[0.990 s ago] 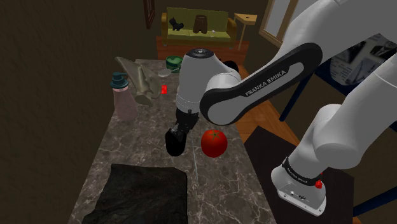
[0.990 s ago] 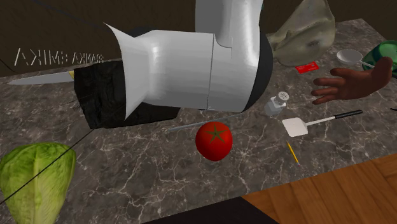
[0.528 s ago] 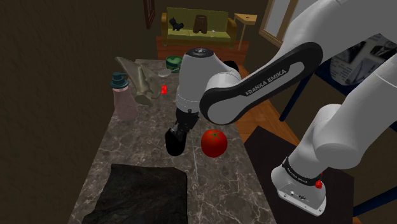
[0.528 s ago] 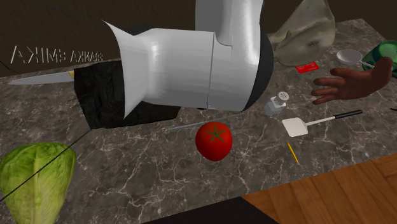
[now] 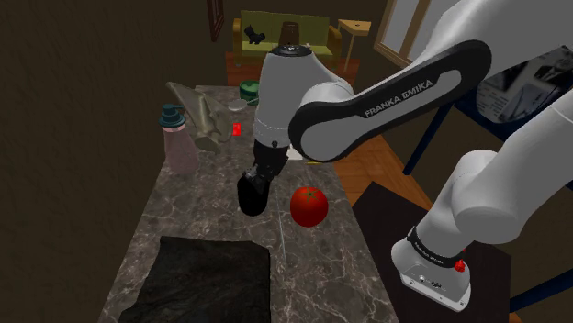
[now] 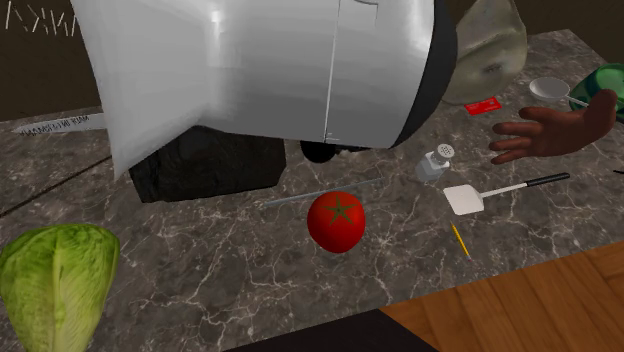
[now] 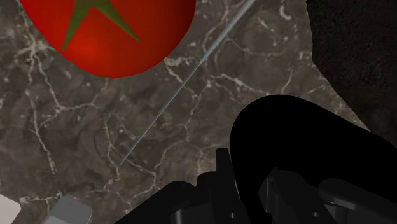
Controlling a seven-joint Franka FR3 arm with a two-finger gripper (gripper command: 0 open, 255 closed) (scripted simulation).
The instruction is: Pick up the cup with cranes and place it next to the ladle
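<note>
The white Franka arm [image 5: 386, 101] reaches over a dark marble bench [image 5: 184, 211] in a dim house, its end effector [image 5: 256, 183] closed on a black cup [image 5: 250, 197] that hangs beneath it, seemingly just off the stone; no crane pattern can be made out on the cup. From the wrist, the cup [image 7: 299, 146] bulks black against the fingers, with a red tomato [image 7: 108, 32] and a thin grey rod [image 7: 184, 83] just beyond it and a black mat [image 7: 356, 51] to one side.

The cup sits left of the tomato [image 5: 309, 206] and beyond the mat [image 5: 197, 280] in the shoulder view. What looks to be the ladle [image 6: 548, 88], a small white bowl on a thin handle, lies well apart at the second exterior view's upper right, beside a green bowl [image 6: 605, 80].

The step in hand appears to be the lift and carry. Doing it well likely means raising the cup straight up before travelling, high enough to clear the tomato [image 6: 337, 221], the salt shaker [image 6: 435, 163], the white spatula [image 6: 470, 198] and the brown model hand [image 6: 550, 130] that lie on the way; holding the cup upright and the grip firm; then lowering it onto bare marble just beside the ladle's bowl, off its handle, before releasing.
</note>
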